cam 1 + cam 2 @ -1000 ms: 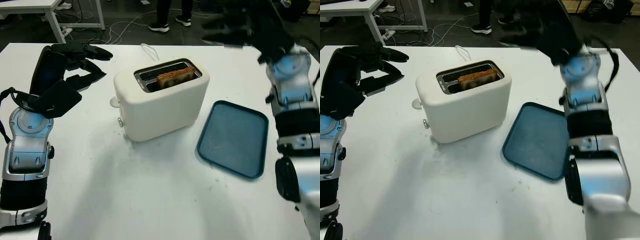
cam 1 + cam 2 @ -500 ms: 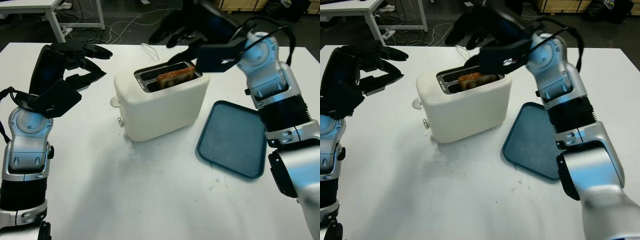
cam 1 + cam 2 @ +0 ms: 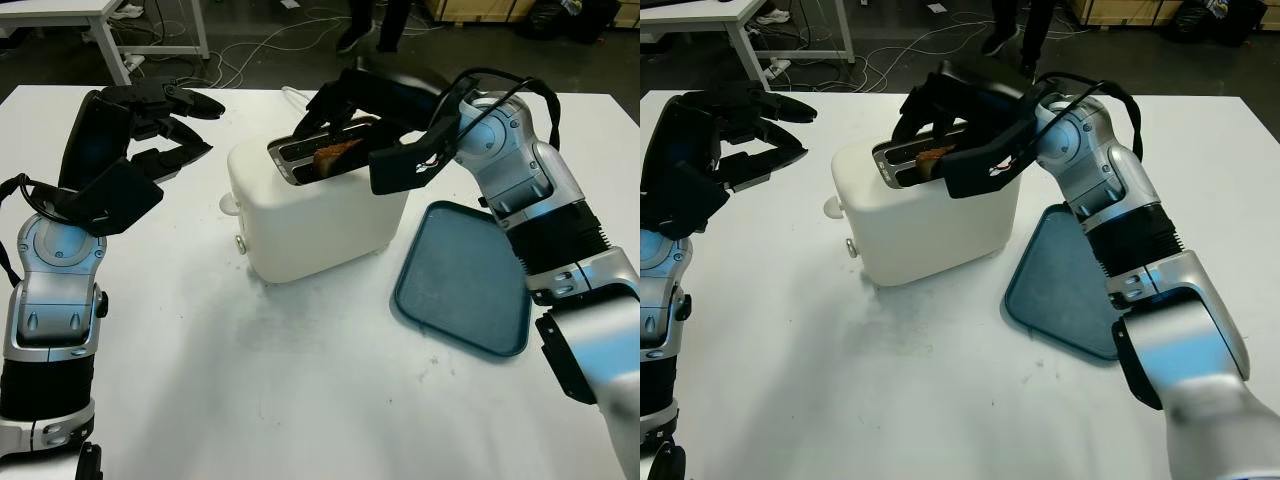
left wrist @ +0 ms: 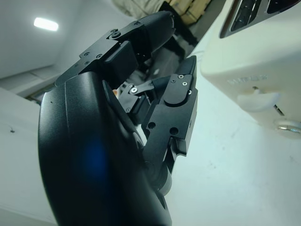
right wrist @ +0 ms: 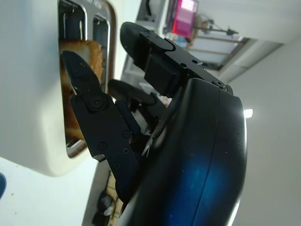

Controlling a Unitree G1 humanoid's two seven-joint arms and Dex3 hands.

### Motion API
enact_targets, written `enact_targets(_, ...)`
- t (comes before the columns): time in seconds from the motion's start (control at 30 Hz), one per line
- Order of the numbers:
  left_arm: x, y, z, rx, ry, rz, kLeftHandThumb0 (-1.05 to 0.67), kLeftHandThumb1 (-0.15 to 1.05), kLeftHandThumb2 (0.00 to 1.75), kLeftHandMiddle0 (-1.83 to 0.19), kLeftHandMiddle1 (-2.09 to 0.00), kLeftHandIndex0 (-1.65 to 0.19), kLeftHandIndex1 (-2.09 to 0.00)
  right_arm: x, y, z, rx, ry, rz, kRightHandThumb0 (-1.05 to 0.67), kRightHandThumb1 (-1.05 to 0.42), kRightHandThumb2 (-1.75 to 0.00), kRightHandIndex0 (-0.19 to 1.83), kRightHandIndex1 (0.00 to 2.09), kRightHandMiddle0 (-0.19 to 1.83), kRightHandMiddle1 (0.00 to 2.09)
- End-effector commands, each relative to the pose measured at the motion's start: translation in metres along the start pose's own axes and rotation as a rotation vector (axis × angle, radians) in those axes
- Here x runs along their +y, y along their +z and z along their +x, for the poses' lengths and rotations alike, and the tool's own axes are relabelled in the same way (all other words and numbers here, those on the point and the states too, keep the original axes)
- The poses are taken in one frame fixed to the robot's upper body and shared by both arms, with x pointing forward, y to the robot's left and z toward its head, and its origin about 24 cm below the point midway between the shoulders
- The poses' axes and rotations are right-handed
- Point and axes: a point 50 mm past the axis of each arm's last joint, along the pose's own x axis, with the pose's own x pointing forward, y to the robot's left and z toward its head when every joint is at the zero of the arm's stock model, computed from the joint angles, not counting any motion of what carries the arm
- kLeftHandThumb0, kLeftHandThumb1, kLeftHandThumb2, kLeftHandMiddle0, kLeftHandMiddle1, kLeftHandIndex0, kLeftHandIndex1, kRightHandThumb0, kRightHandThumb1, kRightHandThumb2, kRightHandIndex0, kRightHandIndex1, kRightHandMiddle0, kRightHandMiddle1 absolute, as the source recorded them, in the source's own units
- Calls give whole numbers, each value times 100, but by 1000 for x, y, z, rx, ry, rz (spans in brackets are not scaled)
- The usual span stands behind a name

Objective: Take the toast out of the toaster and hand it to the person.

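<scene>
right hand (image 3: 345, 110) hangs directly over the top of the toaster (image 3: 320, 205), its black fingers (image 5: 87, 89) reaching down around the toast (image 3: 335, 152) that stands in the nearer slot. one finger lies along the face of the slice in the right wrist view, yet whether the fingers actually press on the bread cannot be told; the slice sits low in its slot with only its browned upper edge showing. the right arm comes up from the bottom right, bends at the elbow above the tray and stretches leftward across the toaster's top, hand pointing roughly sideways.

the toaster is white, two-slotted, standing near the middle of the white table (image 3: 300, 400); the far slot looks dark and holds nothing visible. a blue tray (image 3: 465, 280) lies flat just beside the toaster, bare.

the left hand (image 3: 160, 125) is raised beside the toaster on the opposite side from the tray, well apart from it, open and holding nothing.

beyond the table's far edge a person's legs and shoes (image 3: 352, 35) stand on the floor among cables.
</scene>
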Motion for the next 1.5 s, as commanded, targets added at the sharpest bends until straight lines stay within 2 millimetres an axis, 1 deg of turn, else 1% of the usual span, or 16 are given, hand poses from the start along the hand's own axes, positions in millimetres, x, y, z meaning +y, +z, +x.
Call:
enact_targets(0.0,0,3,2,-14,4,-1,-1,82,0,-76,-99,-83,-53,3,-6,-3,30,13,-6,-24,-65,0,72,72,98,1)
enact_targets(0.13,1,3,1,-15,3,3,-2,83,0,-74,-99,-82,-53,5,-11,-3,60,31,-8,-21,-68,-1,70,67,96,0)
enact_targets(0.43,1,3,1,-25,2,14,-3,83,0,-77,-99,-82,-54,10,-22,-7,108,42,10,-13,-69,-1,76,61,96,0)
enact_targets(0.63,1,3,0,-11,9,8,-3,83,0,-75,-97,-81,-53,8,-28,-11,144,77,-26,-21,-69,-1,85,58,98,1)
enact_targets(0.67,1,3,0,-12,9,9,-3,83,0,-75,-98,-81,-53,8,-28,-11,150,82,-35,-22,-70,-1,88,60,98,1)
enact_targets(0.73,2,3,0,-14,9,9,-3,83,0,-75,-98,-81,-53,9,-29,-12,161,97,-50,-22,-70,0,87,89,100,2)
enact_targets(0.77,2,3,0,-16,9,8,-3,83,0,-75,-98,-81,-54,10,-29,-12,165,107,-51,-23,-69,0,86,100,102,2)
enact_targets(0.8,1,3,0,-21,9,10,-3,83,0,-75,-98,-81,-54,10,-30,-12,169,120,-47,-24,-70,0,89,89,106,3)
enact_targets(0.87,1,2,0,-26,8,12,-4,83,0,-75,-98,-81,-54,12,-30,-11,178,141,-36,-25,-71,0,100,59,112,3)
enact_targets(0.9,1,2,0,-23,9,8,-4,83,0,-75,-99,-81,-54,13,-30,-11,181,153,-33,-25,-72,0,105,49,114,4)
enact_targets(1.0,1,3,0,-12,12,-1,-3,83,0,-74,-98,-80,-54,15,-29,-9,201,199,-27,-27,-74,-1,109,42,116,3)
enact_targets(1.07,1,3,0,-18,11,4,-3,83,0,-75,-99,-80,-55,16,-28,-8,222,228,-22,-30,-75,-1,106,48,117,3)
enact_targets(1.17,1,2,0,-21,11,5,-3,83,0,-76,-99,-81,-56,22,-28,-6,223,261,-44,-34,-73,0,98,72,117,2)
enact_targets(1.2,1,2,0,-20,12,2,-3,83,0,-76,-99,-81,-56,24,-28,-6,222,270,-52,-36,-73,0,96,76,117,2)
enact_targets(1.4,1,2,-1,-17,12,-2,-2,83,0,-75,-99,-80,-56,40,-27,0,205,299,-2,-37,-71,0,92,76,112,0)
enact_targets(1.47,1,1,-1,-20,12,-1,-2,83,0,-75,-99,-80,-56,45,-26,1,195,310,12,-38,-71,0,93,82,110,0)
